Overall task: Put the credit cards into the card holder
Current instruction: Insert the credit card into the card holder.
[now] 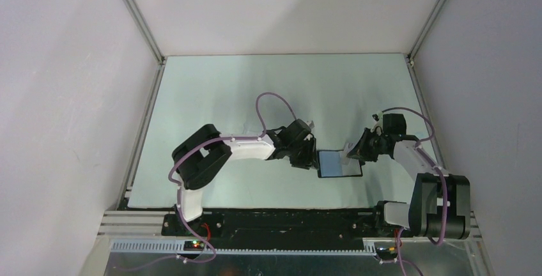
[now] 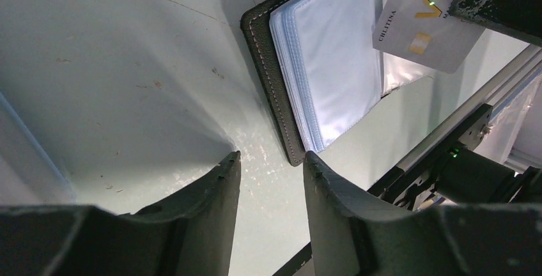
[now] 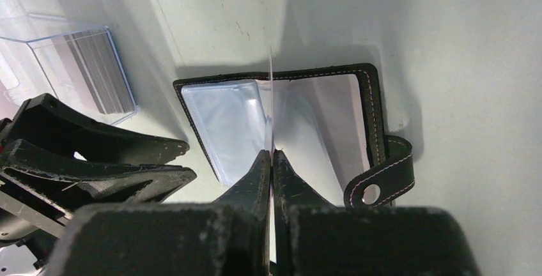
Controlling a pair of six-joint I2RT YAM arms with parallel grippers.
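The card holder [image 1: 339, 164] lies open on the table, black outside with pale clear pockets inside [image 3: 307, 119], its snap tab [image 3: 378, 183] flopped to one side. My right gripper [image 3: 271, 154] is shut on a whitish credit card [image 3: 271, 97], seen edge-on standing over the holder's middle fold. In the left wrist view this card [image 2: 418, 23] shows gold "VIP" lettering above the holder [image 2: 319, 65]. My left gripper [image 2: 268, 161] is open and empty, low over the table, one fingertip [image 2: 312, 164] at the holder's near corner.
A clear plastic box [image 3: 77, 71] with several more cards standing in it sits just beyond the left gripper's fingers [image 3: 96, 161]. The table's near edge, an aluminium rail [image 2: 460, 122], runs close to the holder.
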